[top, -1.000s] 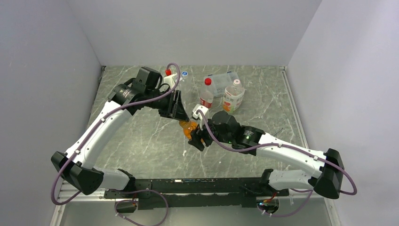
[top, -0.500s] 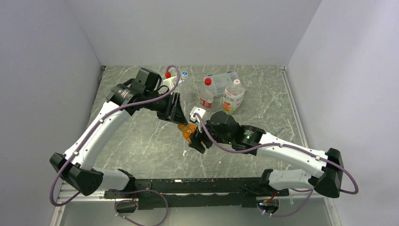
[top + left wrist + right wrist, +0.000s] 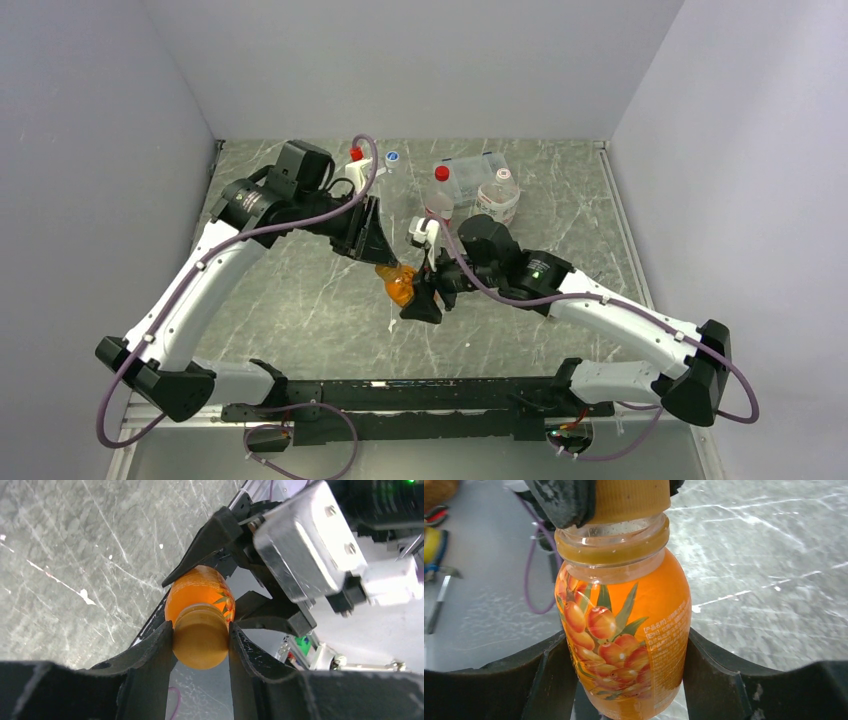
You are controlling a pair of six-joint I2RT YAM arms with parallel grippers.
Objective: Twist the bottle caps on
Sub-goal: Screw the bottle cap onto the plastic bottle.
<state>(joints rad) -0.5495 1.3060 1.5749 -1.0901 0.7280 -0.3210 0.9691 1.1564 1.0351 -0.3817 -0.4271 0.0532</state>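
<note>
The right pincer (image 3: 624,652) pinches the squat orange bottle (image 3: 624,630) by its body, one finger on each side of the berry label, and holds it over the middle of the tabletop (image 3: 300,310). In the top view the bottle is tilted, with its neck toward the left arm. The left pincer (image 3: 200,630) is pressed on the orange cap (image 3: 200,640) — its two dark fingers (image 3: 150,650) grip the cap from both sides. The cap sits on the bottle mouth. In the right wrist view a strip of the clear neck shows below the cap's rim.

At the far side of the tabletop stands a red-labelled bottle (image 3: 437,207) with a red cap (image 3: 441,173) on it. Just beside it is a white-labelled bottle (image 3: 497,203), and both are in front of a flat clear box (image 3: 468,170). A clear bottle with a blue cap (image 3: 392,157) on it stands further left near the far edge — apart from these bottles.
</note>
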